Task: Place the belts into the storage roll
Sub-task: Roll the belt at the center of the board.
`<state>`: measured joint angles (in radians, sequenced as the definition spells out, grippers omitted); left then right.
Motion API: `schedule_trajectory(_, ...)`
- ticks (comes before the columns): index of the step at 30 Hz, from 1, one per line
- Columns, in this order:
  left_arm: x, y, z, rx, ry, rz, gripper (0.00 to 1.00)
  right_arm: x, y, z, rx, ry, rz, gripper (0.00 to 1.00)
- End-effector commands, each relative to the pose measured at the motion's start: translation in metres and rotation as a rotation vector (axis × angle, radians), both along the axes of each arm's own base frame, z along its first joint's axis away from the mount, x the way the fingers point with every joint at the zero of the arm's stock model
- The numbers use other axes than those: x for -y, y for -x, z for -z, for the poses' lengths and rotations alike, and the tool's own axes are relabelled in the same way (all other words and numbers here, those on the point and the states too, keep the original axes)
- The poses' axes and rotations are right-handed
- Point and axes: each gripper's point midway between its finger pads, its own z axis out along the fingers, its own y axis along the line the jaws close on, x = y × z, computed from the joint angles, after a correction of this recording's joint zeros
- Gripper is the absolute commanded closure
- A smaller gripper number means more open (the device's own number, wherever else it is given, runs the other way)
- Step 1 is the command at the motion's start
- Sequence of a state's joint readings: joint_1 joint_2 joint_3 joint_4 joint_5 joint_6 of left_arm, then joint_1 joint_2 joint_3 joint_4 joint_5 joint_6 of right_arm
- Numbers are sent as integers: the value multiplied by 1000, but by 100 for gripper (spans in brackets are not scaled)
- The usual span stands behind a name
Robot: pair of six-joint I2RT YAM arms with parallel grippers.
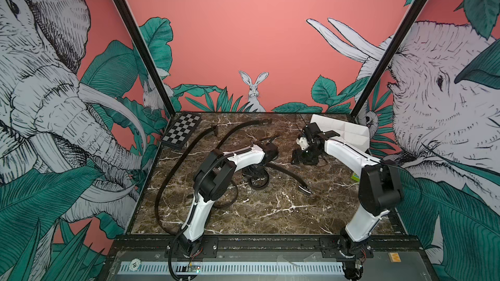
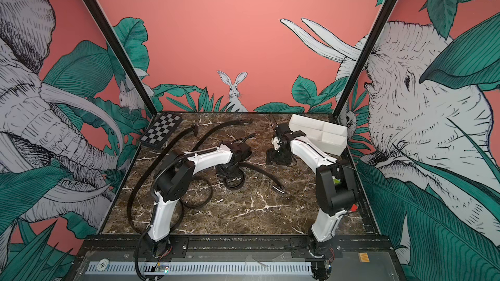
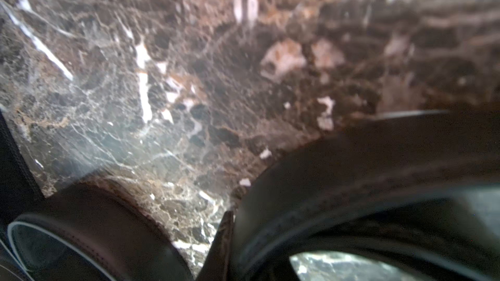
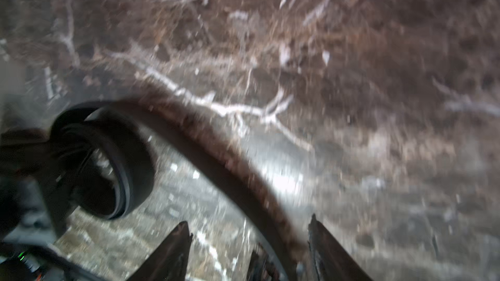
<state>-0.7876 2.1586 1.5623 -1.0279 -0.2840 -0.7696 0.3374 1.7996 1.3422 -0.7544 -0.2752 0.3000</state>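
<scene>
Black flat belts [image 1: 238, 129]: we count three on brown marble desk [image 1: 270, 217], none in white compartmented plastic box [image 1: 349, 131] | left tool [image 1: 255, 175] clamps one coil [image 1: 259, 182] | right tool [image 4: 249, 220] gapes, empty, astride its strap [image 4: 216, 163]

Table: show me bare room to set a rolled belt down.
The widest bare marble lies at the front between the left arm and the right arm. A smaller patch sits between the buckle and that right arm. Crowded: the left half, crossed by looping belts, and the centre around the coil.
</scene>
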Motion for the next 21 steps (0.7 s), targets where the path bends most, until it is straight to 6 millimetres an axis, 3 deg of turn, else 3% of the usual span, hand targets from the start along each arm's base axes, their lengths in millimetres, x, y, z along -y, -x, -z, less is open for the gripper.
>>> schedule_trajectory(1,-33,-4,71,-50,-89,-73,100,-5,-33,13,42,6,-13,34)
schedule_trajectory(5,-32,-11,72,-45,-75,-74,100,-29,-15,20,-14,-107,-25,39)
schedule_trajectory(13,-19,-23,76,-44,-48,-68,100,-66,88,44,-142,-224,-11,48)
schedule_trajectory(16,-12,-30,75,-46,-44,-56,100,-90,113,51,-161,-261,-15,50)
schedule_trajectory(21,-7,-37,77,-57,-36,-41,100,-137,131,39,-173,-374,-70,48)
